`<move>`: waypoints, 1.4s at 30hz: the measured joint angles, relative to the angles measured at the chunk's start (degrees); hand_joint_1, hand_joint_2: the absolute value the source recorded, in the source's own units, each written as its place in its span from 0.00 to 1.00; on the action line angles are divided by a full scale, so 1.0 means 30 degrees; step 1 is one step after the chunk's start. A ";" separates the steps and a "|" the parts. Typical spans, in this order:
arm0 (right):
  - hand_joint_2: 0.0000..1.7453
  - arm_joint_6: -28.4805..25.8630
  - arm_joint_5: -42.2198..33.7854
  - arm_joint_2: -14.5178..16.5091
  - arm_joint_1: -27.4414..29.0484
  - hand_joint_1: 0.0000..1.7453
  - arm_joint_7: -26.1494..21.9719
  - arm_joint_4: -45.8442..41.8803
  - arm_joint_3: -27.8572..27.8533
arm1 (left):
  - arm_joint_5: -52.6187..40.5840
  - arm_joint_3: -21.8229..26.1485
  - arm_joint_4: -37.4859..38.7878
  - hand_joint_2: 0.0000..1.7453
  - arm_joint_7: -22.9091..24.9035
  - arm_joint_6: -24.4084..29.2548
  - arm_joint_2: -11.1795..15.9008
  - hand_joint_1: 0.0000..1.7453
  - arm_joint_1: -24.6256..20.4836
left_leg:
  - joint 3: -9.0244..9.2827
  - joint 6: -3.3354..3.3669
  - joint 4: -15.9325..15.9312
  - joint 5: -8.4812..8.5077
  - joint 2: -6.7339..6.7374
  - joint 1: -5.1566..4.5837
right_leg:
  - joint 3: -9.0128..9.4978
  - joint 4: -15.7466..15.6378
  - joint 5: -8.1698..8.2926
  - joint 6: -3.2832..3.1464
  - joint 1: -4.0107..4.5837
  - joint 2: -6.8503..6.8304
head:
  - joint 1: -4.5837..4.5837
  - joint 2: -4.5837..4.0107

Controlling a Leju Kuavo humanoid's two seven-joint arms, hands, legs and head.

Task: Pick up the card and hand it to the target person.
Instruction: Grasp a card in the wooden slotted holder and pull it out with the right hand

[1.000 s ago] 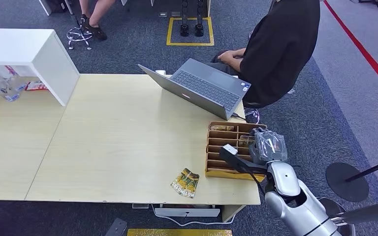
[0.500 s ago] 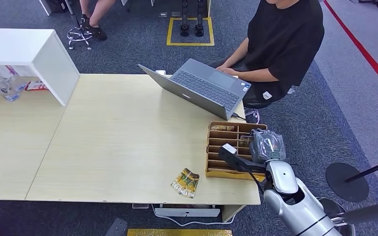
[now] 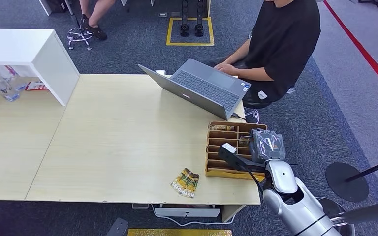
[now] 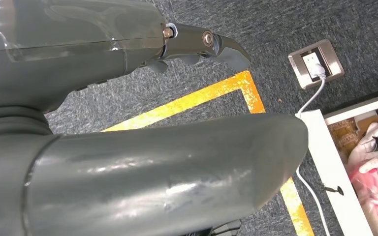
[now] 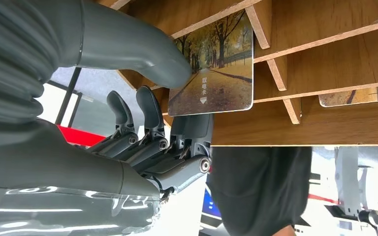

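Right hand (image 5: 162,123) pinches the card (image 5: 216,69) between thumb and fingers, card partly in a slot of the wooden organizer (image 3: 215,162). Laptop (image 3: 197,87) and seated person (image 3: 280,44) beyond; fanned-out cards (image 3: 185,183) nearby. Left hand (image 4: 128,162) open and empty.

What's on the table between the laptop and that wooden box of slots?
Bare tabletop separates the laptop from the wooden organizer, apart from a dark cable at the laptop's near corner. The head view shows this.
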 joint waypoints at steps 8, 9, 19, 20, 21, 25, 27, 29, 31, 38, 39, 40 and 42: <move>1.00 0.0000 -0.0108 0.0084 -0.0039 0.73 0.0122 0.0000 0.0018 | 0.0000 0.0000 0.0000 0.00 -0.0042 0.0009 -0.0007 0.00 -0.0010 | 0.0000 0.0000 0.0000 0.0000 0.0000 0.0000 | 0.0000 0.0000 0.0000 0.0000 0.0000 0.0000 | 0.0000 0.0000; 1.00 0.0000 -0.0151 0.0089 -0.0039 0.73 0.0127 0.0000 0.0016 | 0.0000 0.0000 0.0000 0.00 -0.0044 0.0013 -0.0007 0.00 -0.0010 | 0.0000 0.0000 0.0000 0.0000 0.0000 0.0000 | 0.0000 0.0000 0.0000 0.0000 0.0000 0.0000 | 0.0000 0.0000; 1.00 -0.0217 -0.1053 0.0097 -0.0039 0.81 0.0128 -0.0022 -0.0031 | 0.0000 0.0002 0.0000 0.00 -0.0069 0.0029 -0.0007 0.00 0.0012 | 0.0003 0.0000 0.0001 0.0000 0.0003 0.0000 | 0.0001 0.0000 0.0001 0.0001 0.0000 0.0000 | 0.0000 0.0000; 1.00 -0.0246 -0.1206 0.0097 -0.0039 0.82 0.0126 -0.0040 -0.0035 | 0.0000 0.0003 0.0000 0.00 -0.0077 0.0031 -0.0007 0.00 0.0017 | 0.0003 0.0000 0.0001 0.0000 0.0003 0.0000 | 0.0001 0.0000 0.0001 0.0001 0.0000 0.0000 | 0.0000 0.0000; 1.00 -0.0271 -0.1352 0.0097 -0.0039 0.84 0.0126 -0.0067 -0.0038 | 0.0000 0.0002 0.0000 0.00 -0.0082 0.0035 -0.0007 0.00 0.0020 | 0.0003 0.0000 0.0001 0.0000 0.0004 0.0000 | 0.0000 0.0000 0.0001 0.0001 0.0000 0.0000 | 0.0000 0.0000; 1.00 -0.0311 -0.1687 0.0106 -0.0037 0.93 0.0124 -0.0164 -0.0044 | 0.0000 0.0002 0.0000 0.00 -0.0087 0.0042 -0.0007 0.00 0.0026 | 0.0003 0.0000 0.0000 0.0000 0.0005 0.0000 | 0.0000 0.0000 0.0001 0.0001 0.0000 0.0000 | -0.0002 0.0000; 1.00 -0.0348 -0.1839 0.0111 -0.0036 0.94 0.0120 -0.0179 -0.0044 | 0.0000 0.0000 0.0000 0.00 -0.0091 0.0042 -0.0007 0.00 0.0030 | 0.0002 0.0000 0.0000 0.0000 0.0005 0.0001 | 0.0000 0.0000 0.0001 0.0001 0.0000 0.0000 | -0.0002 0.0000; 1.00 -0.0419 -0.2092 0.0115 -0.0036 0.94 0.0104 -0.0195 -0.0044 | 0.0000 0.0000 0.0000 0.00 -0.0096 0.0042 -0.0007 0.00 0.0035 | 0.0002 0.0000 0.0000 0.0000 0.0005 0.0001 | 0.0000 0.0000 0.0001 0.0001 0.0000 0.0000 | 0.0000 0.0000; 1.00 -0.0483 -0.2302 0.0120 -0.0036 0.95 0.0080 -0.0202 -0.0044 | 0.0000 0.0000 0.0000 0.00 -0.0100 0.0042 -0.0007 0.00 0.0037 | 0.0002 0.0000 0.0000 0.0000 0.0006 0.0000 | 0.0000 0.0000 0.0001 0.0001 0.0000 0.0000 | 0.0000 0.0000; 1.00 -0.0634 -0.2669 0.0151 -0.0038 0.95 0.0025 -0.0219 -0.0044 | 0.0000 0.0003 0.0000 0.00 -0.0095 0.0048 0.0000 0.00 0.0045 | -0.0002 0.0000 0.0000 0.0000 0.0001 0.0000 | 0.0000 0.0000 0.0001 0.0001 0.0000 -0.0001 | 0.0004 0.0000; 1.00 -0.0639 -0.2674 0.0153 -0.0038 0.95 0.0022 -0.0219 -0.0044 | 0.0000 0.0003 0.0000 0.00 -0.0095 0.0048 0.0000 0.00 0.0045 | -0.0002 0.0000 0.0000 0.0000 0.0001 0.0000 | 0.0000 0.0000 0.0001 0.0001 0.0000 -0.0001 | 0.0002 0.0000; 1.00 -0.0643 -0.2674 0.0155 -0.0037 0.95 0.0018 -0.0219 -0.0044 | 0.0000 0.0003 0.0000 0.00 -0.0095 0.0048 0.0000 0.00 0.0045 | -0.0002 0.0000 0.0000 0.0000 0.0001 0.0000 | 0.0000 0.0000 0.0001 0.0001 0.0000 -0.0001 | 0.0002 0.0000; 1.00 -0.0647 -0.2674 0.0155 -0.0037 0.95 0.0015 -0.0219 -0.0044 | 0.0000 0.0002 0.0000 0.00 -0.0095 0.0049 0.0000 0.00 0.0045 | -0.0002 0.0000 0.0000 0.0000 0.0001 0.0000 | -0.0001 0.0000 0.0001 0.0001 0.0000 -0.0001 | 0.0000 0.0000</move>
